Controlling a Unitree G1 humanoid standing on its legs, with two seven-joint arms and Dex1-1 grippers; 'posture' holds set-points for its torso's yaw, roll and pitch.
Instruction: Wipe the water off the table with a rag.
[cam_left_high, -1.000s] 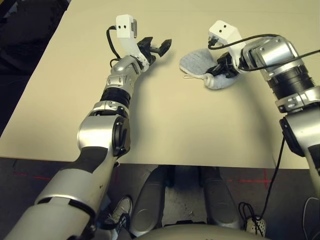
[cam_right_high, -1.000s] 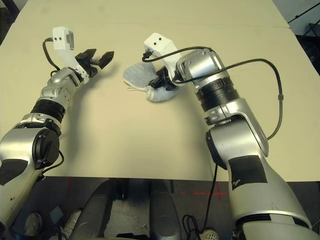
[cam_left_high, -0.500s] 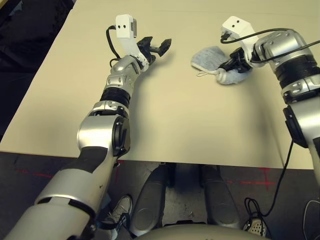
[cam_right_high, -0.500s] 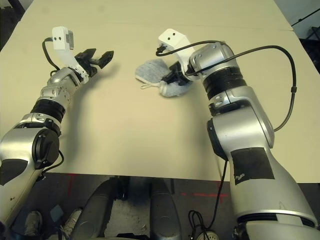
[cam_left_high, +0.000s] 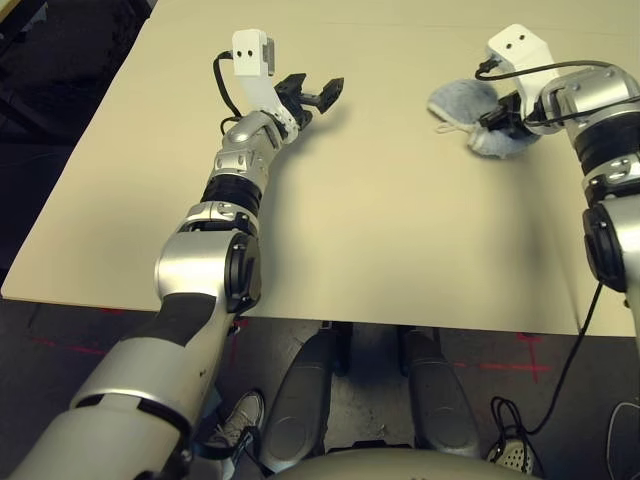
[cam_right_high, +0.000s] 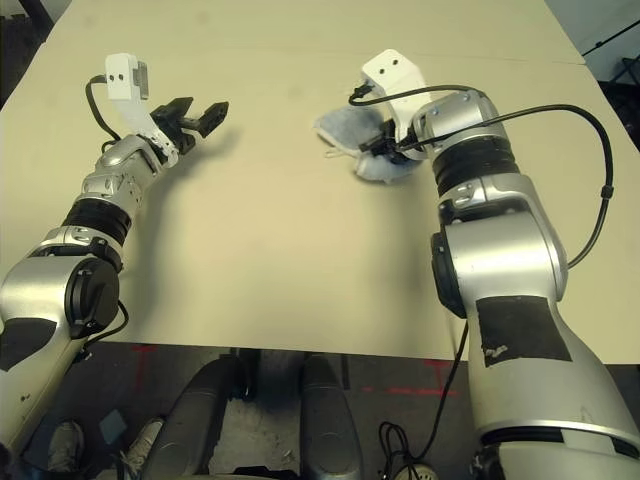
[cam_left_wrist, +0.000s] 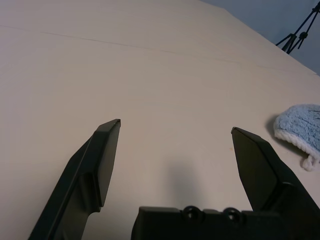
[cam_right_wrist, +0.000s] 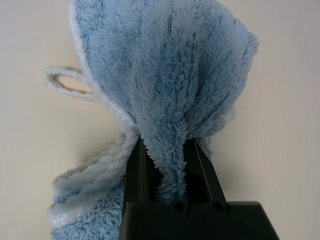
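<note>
The pale blue-grey rag (cam_left_high: 470, 103) lies bunched on the cream table (cam_left_high: 380, 230) at the far right. My right gripper (cam_left_high: 497, 122) is shut on a fold of the rag (cam_right_wrist: 170, 90), which puffs up around the fingers with its small white loop (cam_right_wrist: 62, 80) to one side. My left gripper (cam_left_high: 313, 92) hovers open over the table's far left-centre, well apart from the rag (cam_left_wrist: 300, 127), with nothing between its fingers. I cannot make out any water droplets on the surface.
The table's left edge (cam_left_high: 90, 150) drops to a dark floor. A black cable (cam_right_high: 560, 130) loops off my right forearm over the table's right side. A faint seam (cam_left_wrist: 150, 47) runs across the tabletop beyond my left gripper.
My right gripper has dragged the rag across the table to the right and a little farther away. The left arm has stayed still.
</note>
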